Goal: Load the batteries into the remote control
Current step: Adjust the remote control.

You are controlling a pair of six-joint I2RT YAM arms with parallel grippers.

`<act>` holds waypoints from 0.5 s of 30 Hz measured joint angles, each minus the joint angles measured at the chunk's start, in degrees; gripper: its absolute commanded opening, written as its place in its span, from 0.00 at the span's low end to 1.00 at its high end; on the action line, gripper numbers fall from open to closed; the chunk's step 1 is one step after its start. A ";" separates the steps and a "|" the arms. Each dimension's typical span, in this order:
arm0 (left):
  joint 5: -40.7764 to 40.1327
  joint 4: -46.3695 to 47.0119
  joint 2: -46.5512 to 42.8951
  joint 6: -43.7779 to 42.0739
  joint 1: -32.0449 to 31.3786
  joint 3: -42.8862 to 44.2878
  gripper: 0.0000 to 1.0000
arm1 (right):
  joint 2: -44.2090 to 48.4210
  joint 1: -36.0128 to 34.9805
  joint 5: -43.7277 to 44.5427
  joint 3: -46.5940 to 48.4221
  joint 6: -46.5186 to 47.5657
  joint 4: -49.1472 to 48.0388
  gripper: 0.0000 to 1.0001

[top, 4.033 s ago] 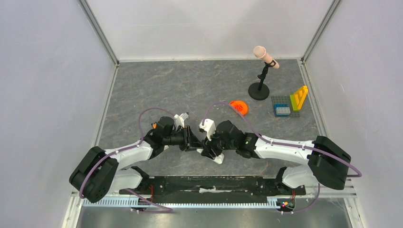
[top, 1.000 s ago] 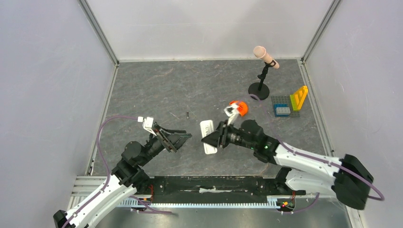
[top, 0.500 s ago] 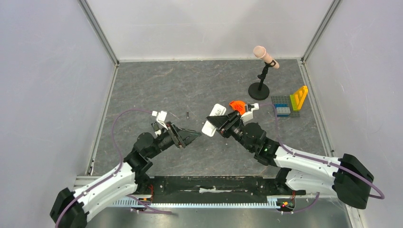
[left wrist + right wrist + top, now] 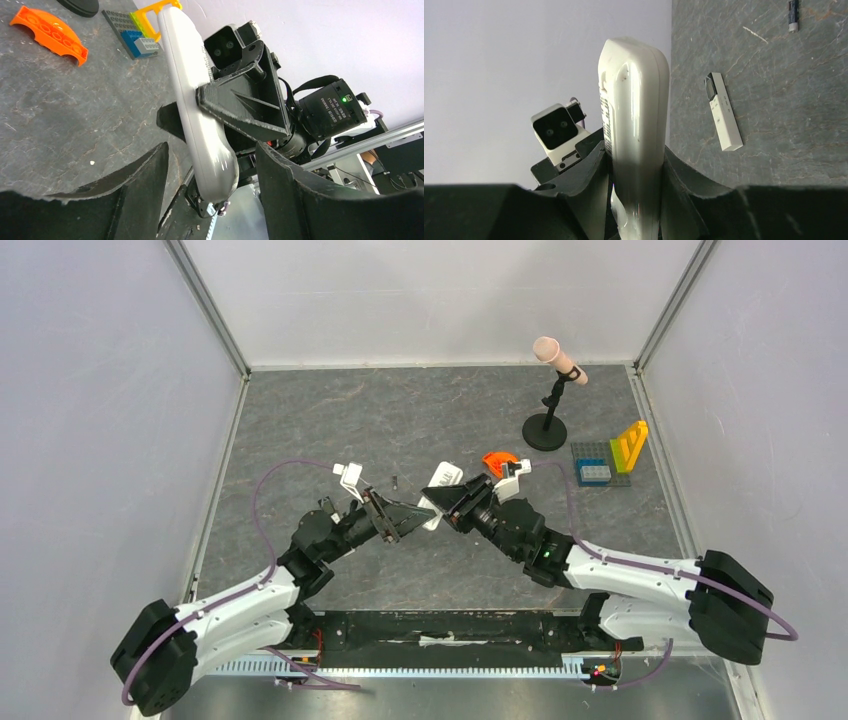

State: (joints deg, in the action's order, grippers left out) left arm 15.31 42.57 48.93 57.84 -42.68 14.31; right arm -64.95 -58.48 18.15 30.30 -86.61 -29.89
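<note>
My right gripper (image 4: 447,502) (image 4: 636,155) is shut on the remote control (image 4: 441,483) (image 4: 634,100), a long white bar held off the table with its length sticking out past the fingers. My left gripper (image 4: 408,517) (image 4: 212,150) faces it, open. The remote control's (image 4: 192,90) rounded end lies between the left fingers (image 4: 135,185), with a gap on each side. One dark battery (image 4: 395,481) (image 4: 793,15) lies on the grey table just behind the grippers. No other batteries show.
A short white block with a dark strip (image 4: 723,111) lies on the table. An orange curved piece (image 4: 500,462) (image 4: 50,32) sits behind the right gripper. A microphone stand (image 4: 545,430) and a brick baseplate (image 4: 600,465) stand back right. Walls enclose the table.
The left gripper has swung up and back, closing in on the remote. The right gripper has carried the remote back and up to meet it. The left jaws have opened, and the right jaws have closed on the remote.
</note>
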 measured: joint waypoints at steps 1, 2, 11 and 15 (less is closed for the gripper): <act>0.00 0.37 0.37 0.20 -0.20 0.00 0.55 | -0.33 -0.28 0.00 0.20 -0.04 0.00 0.00; 0.02 0.81 0.79 0.46 -0.35 0.00 0.46 | -0.66 -0.59 0.11 0.35 -0.13 -0.02 0.01; -0.68 -0.46 0.79 6.43 -0.79 0.31 0.02 | -0.50 -1.25 1.29 0.68 3.23 -0.31 0.66; -0.13 -5.73 -2.12 3.67 -0.85 0.46 0.02 | 3.21 -0.92 1.81 0.57 7.54 3.06 0.86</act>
State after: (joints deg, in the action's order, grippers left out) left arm 15.18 36.84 46.81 61.52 -43.53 14.76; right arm -61.73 -59.40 19.97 30.87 -79.07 -26.83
